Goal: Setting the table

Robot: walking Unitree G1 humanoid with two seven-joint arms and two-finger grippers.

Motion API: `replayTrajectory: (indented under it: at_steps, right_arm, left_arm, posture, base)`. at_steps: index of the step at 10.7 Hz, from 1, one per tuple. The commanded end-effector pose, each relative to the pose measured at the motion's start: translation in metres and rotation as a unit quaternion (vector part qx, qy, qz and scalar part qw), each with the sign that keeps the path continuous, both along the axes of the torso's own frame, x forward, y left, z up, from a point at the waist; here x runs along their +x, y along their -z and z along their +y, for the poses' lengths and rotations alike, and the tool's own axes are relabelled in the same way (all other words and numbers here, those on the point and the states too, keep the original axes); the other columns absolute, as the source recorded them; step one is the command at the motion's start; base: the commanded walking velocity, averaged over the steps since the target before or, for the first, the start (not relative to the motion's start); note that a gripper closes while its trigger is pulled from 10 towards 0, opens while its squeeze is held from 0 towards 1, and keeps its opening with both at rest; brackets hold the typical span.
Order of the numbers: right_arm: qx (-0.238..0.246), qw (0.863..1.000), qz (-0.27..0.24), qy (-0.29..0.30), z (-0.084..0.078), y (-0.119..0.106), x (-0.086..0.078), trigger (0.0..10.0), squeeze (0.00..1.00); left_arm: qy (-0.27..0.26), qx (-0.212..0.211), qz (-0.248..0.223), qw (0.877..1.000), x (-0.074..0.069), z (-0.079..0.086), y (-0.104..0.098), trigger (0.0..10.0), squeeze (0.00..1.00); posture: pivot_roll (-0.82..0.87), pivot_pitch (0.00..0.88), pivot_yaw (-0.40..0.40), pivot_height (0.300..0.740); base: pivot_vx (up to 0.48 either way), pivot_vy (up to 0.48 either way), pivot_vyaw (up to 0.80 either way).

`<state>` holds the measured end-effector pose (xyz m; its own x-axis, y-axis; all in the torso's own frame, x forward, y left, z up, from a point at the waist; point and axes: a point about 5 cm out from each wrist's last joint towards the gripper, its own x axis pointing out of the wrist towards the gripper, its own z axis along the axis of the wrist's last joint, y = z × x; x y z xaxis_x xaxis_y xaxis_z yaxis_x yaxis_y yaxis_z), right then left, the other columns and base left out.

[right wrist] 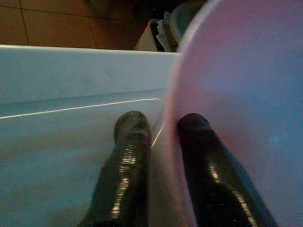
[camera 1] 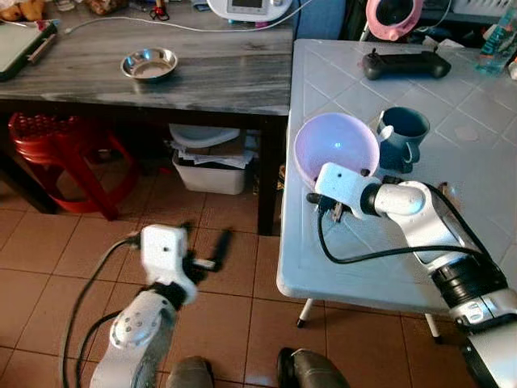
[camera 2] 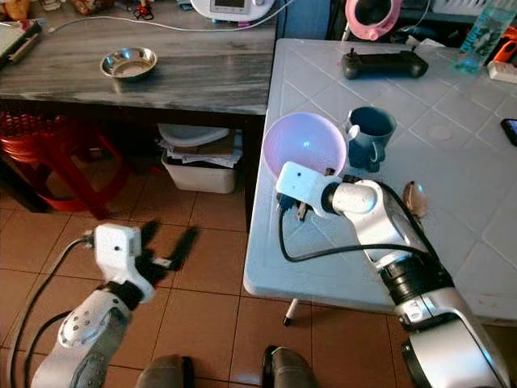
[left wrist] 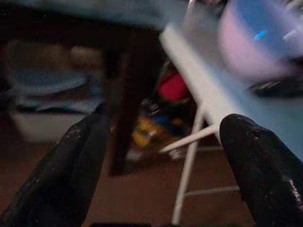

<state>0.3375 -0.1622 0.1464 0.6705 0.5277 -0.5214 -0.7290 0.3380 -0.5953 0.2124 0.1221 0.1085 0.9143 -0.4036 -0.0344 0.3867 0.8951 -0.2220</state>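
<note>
Left hand (camera 1: 212, 247) open over tiled floor (camera 1: 48, 250), right hand (right wrist: 158, 124) pinching pink bowl (camera 1: 335, 149) rim — white table (camera 1: 380, 267)

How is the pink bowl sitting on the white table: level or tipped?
Tipped. The pink bowl leans with its opening facing sideways, its rim pinched by the right gripper, near the white table edge.

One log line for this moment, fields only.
right gripper: shut on pink bowl rim, near white table edge | left gripper: open, over floor | blue mug: beside bowl
</note>
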Motion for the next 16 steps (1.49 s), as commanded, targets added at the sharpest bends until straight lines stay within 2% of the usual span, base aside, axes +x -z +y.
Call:
replayTrajectory:
  at_steps: [1,3,4,5,8,9,10,11,12,13,14,15,16]
  right_arm:
    - [-0.012,1.000,0.009,0.009,-0.007,0.004,-0.003,0.0,0.00]
    - [-0.004,1.000,0.015,0.019,-0.008,0.007,-0.002,0.0,0.00]
    - [0.022,0.999,0.025,0.040,-0.011,0.010,-0.004,0.0,0.00]
    - [0.017,0.999,0.016,0.035,-0.012,0.009,-0.005,0.0,0.00]
    - [0.044,0.998,-0.028,0.044,-0.009,0.005,-0.009,0.0,0.00]
    - [0.069,0.994,-0.058,0.054,-0.004,0.001,-0.010,0.0,0.00]
    - [0.149,0.980,-0.122,0.054,0.013,-0.015,-0.014,0.0,0.00]
    - [0.203,0.966,-0.148,0.061,0.023,-0.023,-0.019,4.7,0.00]
    - [0.257,0.948,-0.170,0.076,0.032,-0.028,-0.026,10.0,0.00]
    - [0.305,0.929,-0.176,0.116,0.033,-0.024,-0.031,10.0,0.00]
    - [0.329,0.918,-0.175,0.137,0.033,-0.018,-0.036,10.0,0.00]
    - [0.345,0.912,-0.171,0.142,0.035,-0.016,-0.040,10.0,0.00]
    - [0.346,0.912,-0.168,0.142,0.037,-0.015,-0.041,10.0,0.00]
  left_arm:
    - [0.007,-0.006,-0.010,1.000,-0.002,0.001,-0.004,10.0,0.00]
    - [0.025,-0.016,-0.016,0.999,0.000,0.000,-0.005,10.0,0.00]
    - [0.026,-0.014,-0.016,0.999,0.001,0.001,-0.002,10.0,0.00]
    - [0.020,-0.005,-0.014,1.000,0.004,0.003,0.000,10.0,0.00]
    - [-0.035,0.032,0.010,0.999,0.015,0.009,0.010,10.0,0.00]
    - [-0.061,0.035,-0.001,0.997,0.018,0.016,0.008,10.0,0.00]
    - [-0.096,0.051,-0.007,0.994,0.024,0.026,0.007,10.0,0.00]
    - [-0.121,0.060,-0.013,0.991,0.027,0.032,0.006,10.0,0.00]
    - [-0.135,0.088,-0.029,0.987,0.031,0.035,0.003,10.0,0.00]
    - [-0.134,0.111,-0.054,0.983,0.036,0.032,-0.004,10.0,0.00]
    - [-0.143,0.113,-0.064,0.981,0.039,0.033,-0.009,10.0,0.00]
    - [-0.146,0.119,-0.067,0.980,0.039,0.034,-0.009,10.0,0.00]
    - [-0.146,0.130,-0.067,0.979,0.038,0.035,-0.008,10.0,0.00]
  posture:
    - [0.02,0.100,0.026,0.740]
    - [0.02,0.083,0.022,0.740]
    - [0.01,0.055,0.014,0.740]
    - [0.01,0.050,0.012,0.740]
    - [0.00,0.036,0.016,0.740]
    - [0.00,0.034,0.020,0.740]
    - [0.00,0.036,0.021,0.740]
    - [0.00,0.033,0.020,0.740]
    - [0.00,0.031,0.015,0.740]
    - [0.01,0.030,0.008,0.740]
    - [0.01,0.031,0.008,0.740]
    - [0.01,0.033,0.011,0.740]
    - [0.01,0.033,0.013,0.740]
  base:
    - [0.000,0.000,0.00]
    - [0.000,0.000,0.00]
    - [0.000,0.000,0.00]
    - [0.000,0.000,0.00]
    - [0.000,0.000,0.00]
    - [0.000,0.000,0.00]
    - [0.000,0.480,0.00]
    - [0.000,0.480,0.00]
    - [0.000,0.480,0.00]
    - [0.000,0.480,0.00]
    - [0.000,0.480,0.00]
    - [0.000,0.480,0.00]
    - [0.000,0.476,0.00]
